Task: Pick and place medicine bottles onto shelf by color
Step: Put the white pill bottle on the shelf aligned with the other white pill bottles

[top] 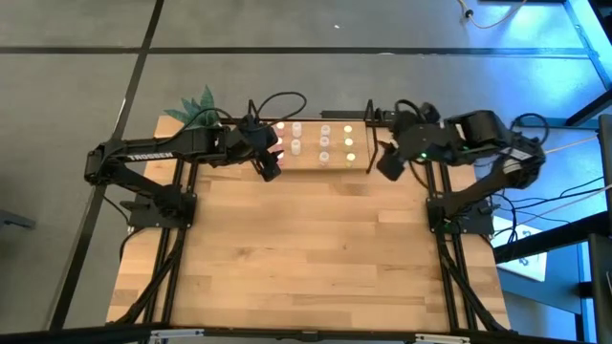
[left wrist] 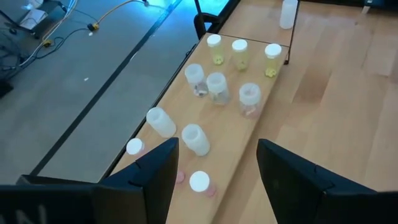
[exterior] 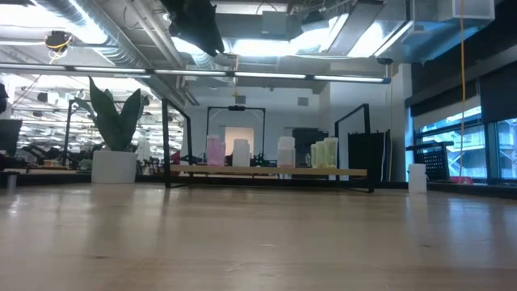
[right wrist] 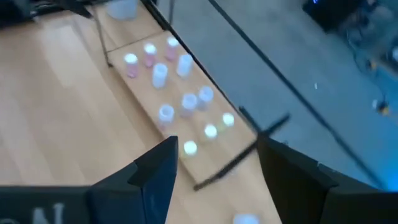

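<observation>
The near part of the table (top: 316,258) is bare wood; everything of interest sits at its far edge. There the shelf (top: 330,164) lies along the far side, with the medicine bottles (top: 324,143) standing on it in three colour groups: pink-topped ones at the left, white ones in the middle, yellow-green ones at the right. The left gripper (top: 271,164) hangs over the shelf's left end, its fingers (left wrist: 158,174) parted with nothing between them; the pink-topped bottles (left wrist: 199,182) stand just below and ahead of the gap, not touched. The right gripper (top: 389,164) hovers just off the shelf's right end, jaws likewise spread and empty, the yellow-green bottles (right wrist: 209,131) ahead of its fingers (right wrist: 158,171) and apart from them. One whitish bottle (exterior: 417,178) stands alone on the table to the right of the shelf. A potted plant (exterior: 114,137) stands beyond the shelf's left end.
</observation>
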### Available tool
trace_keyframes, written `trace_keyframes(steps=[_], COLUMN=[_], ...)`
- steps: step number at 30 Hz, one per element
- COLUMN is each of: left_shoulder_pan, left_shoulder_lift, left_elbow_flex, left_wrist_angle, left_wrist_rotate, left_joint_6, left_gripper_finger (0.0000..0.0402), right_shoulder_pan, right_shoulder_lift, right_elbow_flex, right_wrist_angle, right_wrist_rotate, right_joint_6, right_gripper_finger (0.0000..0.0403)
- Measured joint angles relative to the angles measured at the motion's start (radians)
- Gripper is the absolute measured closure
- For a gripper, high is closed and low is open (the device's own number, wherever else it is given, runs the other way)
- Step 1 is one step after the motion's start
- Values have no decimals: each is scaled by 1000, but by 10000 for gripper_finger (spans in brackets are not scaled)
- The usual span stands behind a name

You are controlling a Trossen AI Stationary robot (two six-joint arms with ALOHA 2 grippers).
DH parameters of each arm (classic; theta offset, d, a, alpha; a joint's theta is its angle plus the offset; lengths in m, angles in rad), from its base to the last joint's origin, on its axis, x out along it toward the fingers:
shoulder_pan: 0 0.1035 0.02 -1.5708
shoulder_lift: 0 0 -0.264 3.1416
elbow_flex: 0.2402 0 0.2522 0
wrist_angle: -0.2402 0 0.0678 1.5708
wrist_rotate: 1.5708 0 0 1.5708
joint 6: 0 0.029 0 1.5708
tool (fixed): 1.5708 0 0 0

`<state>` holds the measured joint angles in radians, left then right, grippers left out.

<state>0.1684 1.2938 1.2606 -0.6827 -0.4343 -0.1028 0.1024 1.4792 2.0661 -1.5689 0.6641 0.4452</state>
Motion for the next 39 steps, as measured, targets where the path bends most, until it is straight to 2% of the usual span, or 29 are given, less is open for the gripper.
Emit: trace_keyframes(steps=[4, 7, 12, 17, 23, 29, 39], left_shoulder_pan=[0, 0, 0, 0, 0, 0, 0], left_shoulder_lift=[0, 0, 0, 0, 0, 0, 0], left_elbow_flex=[0, 0, 0, 0, 0, 0, 0], left_wrist_angle=[-8, -7, -7, -6, -6, -6, -6], left_wrist_rotate=[0, 0, 1, 1, 1, 1, 1], left_joint_6=[-6, -20, -22, -22, -21, -18, -19], left_gripper_finger=[192, 192, 192, 192, 192, 192, 192], right_shoulder_pan=[-28, -78, -154, -260, -450, -604, -814], right_shoulder_lift=[-123, -188, -251, -274, -324, -360, -325], right_elbow_flex=[-156, -217, -317, -440, -624, -821, -1061], right_wrist_angle=[2, -4, 0, -3, 2, 132, 344], right_wrist_rotate=[-15, -90, -237, -348, -444, -538, -556], right_joint_6=[232, 386, 470, 421, 300, 145, 13], right_gripper_finger=[179, 179, 179, 179, 179, 179, 179])
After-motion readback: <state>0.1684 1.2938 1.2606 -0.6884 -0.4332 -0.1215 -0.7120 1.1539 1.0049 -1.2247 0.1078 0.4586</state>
